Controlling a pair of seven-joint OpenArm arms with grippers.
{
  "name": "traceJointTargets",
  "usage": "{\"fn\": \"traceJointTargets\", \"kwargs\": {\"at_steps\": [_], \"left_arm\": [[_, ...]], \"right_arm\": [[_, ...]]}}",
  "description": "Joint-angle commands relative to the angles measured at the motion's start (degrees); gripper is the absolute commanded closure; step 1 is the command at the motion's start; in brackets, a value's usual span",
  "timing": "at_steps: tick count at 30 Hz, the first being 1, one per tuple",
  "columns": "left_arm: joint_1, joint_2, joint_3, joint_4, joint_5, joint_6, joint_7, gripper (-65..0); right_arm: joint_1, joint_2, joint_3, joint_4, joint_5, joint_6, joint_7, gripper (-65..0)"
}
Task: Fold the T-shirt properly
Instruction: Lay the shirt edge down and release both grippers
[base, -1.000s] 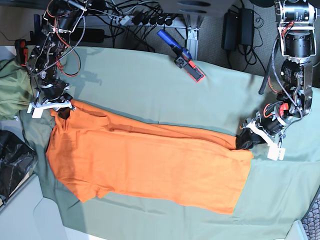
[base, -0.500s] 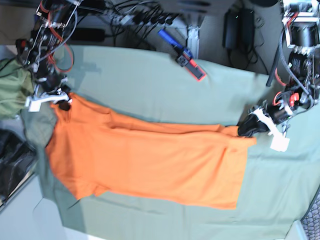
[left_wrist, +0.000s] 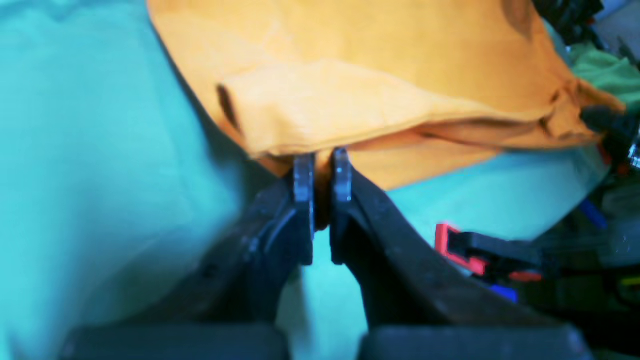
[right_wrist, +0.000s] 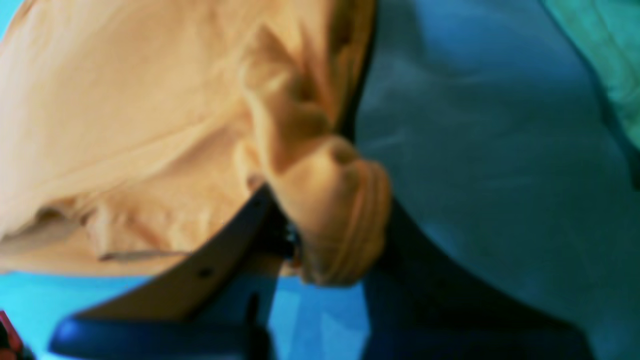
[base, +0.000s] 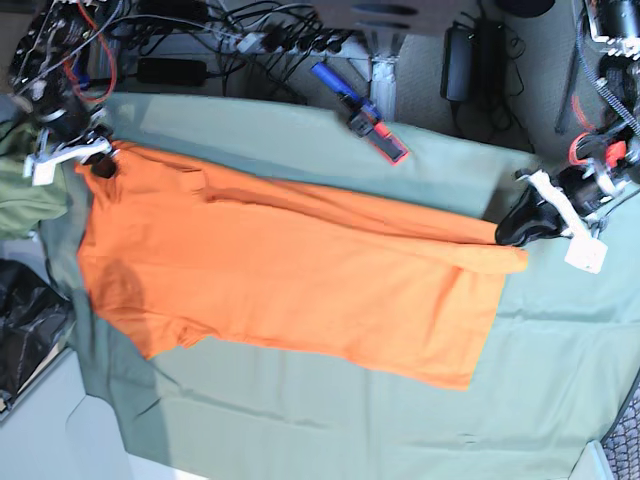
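Sage-green cloth (base: 300, 130) covers the whole table, with cables and power bricks along its far edge and a blue and red tool (base: 362, 112) lying near that edge. On the cloth we see the shirt (base: 290, 275), bright orange, spread lengthwise across the middle, one long side already turned in so a doubled ridge runs along its far edge. Beside the table's left end an olive garment (base: 22, 185) sits bunched, just clear of the shirt's corner. At the shoulder end, our right gripper (base: 95, 160) is clamped on a wad of orange fabric; the right wrist view shows the cloth balled between the jaws. At the hem end, our left gripper (left_wrist: 320, 172) pinches the layered hem edge, its two jaws nearly together with a sliver of orange between them. Both ends look lifted and pulled taut. We judge the fold only begun: one lengthwise fold seems in place, while the near sleeve (base: 165, 345) is not yet folded in, and the crosswise folds remain to be done.
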Motion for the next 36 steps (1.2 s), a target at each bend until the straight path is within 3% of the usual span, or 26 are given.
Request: {"fn": "traceJointTargets", "kwargs": {"at_steps": [1,11,22,23,26,28,36], "left_arm": [[1.0,-0.8,-1.2,1.6,-1.0,-0.9,-0.6,0.0],[9.2,-0.8,-3.8,5.2,-2.6,-0.9,-0.2,0.0],[9.9,-0.8,-3.9,5.1,-2.1,-0.9,-0.5,-1.1],[9.8,-0.7,-3.9,5.1,-1.4,-0.9,-0.8,-6.8],[10.1,-0.8,-3.9,5.1,0.9,-0.9,-1.7,-24.9],[11.0,-0.8,-3.9,5.1,0.9,-0.9,-1.7,-30.4],[13.2,-0.8,-10.8,5.2,-2.6,-0.9,-1.7,-30.4]], "right_arm": [[-1.1,1.9,0.8,1.4,0.9,3.4,1.1,0.0],[-6.9,2.3,0.8,4.4,1.6,3.3,0.5,0.0],[-8.4,2.1,0.8,4.3,0.7,3.3,1.2,0.0],[-8.4,2.1,0.8,4.3,0.4,3.3,1.4,-2.2],[-8.4,2.1,0.8,4.3,-0.7,3.3,1.4,-28.4],[-8.4,2.1,0.8,4.3,-1.5,3.3,1.4,-38.6],[-8.4,2.1,0.9,4.3,-1.5,3.3,1.1,-40.1]]}}
